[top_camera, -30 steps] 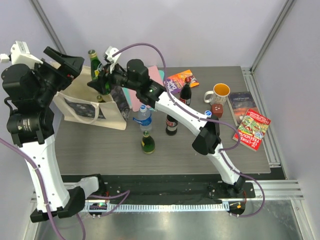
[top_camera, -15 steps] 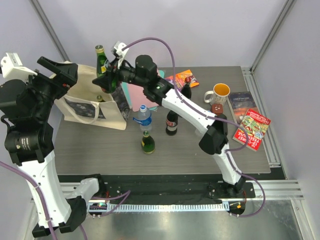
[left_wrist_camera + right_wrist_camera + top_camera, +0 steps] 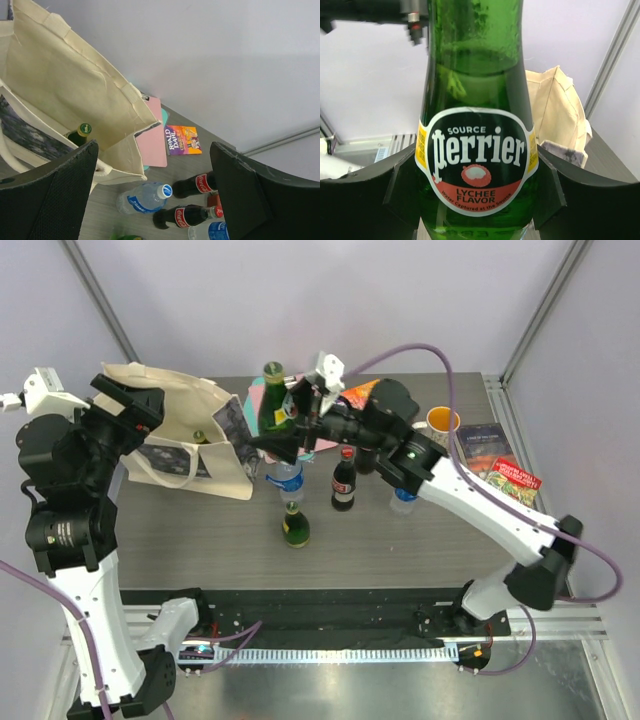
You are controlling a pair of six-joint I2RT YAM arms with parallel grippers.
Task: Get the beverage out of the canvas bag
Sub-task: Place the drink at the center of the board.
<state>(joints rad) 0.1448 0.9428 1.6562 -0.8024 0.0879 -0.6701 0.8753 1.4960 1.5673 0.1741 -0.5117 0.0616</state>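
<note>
Right gripper grasps the Perrier bottle, arm extended left, seemingly beside the canvas bag.

White arm links, black joints — thin purple cables.

The green bottle at frame centre reads "SOURCE Perrier LYCHEE FLAVOR". The book reads "ROALD DAHL", and the cola bottle reads "Coca-Cola".

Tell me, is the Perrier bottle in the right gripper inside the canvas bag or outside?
Outside. The right gripper holds the Perrier bottle in the air beside the canvas bag.
</note>
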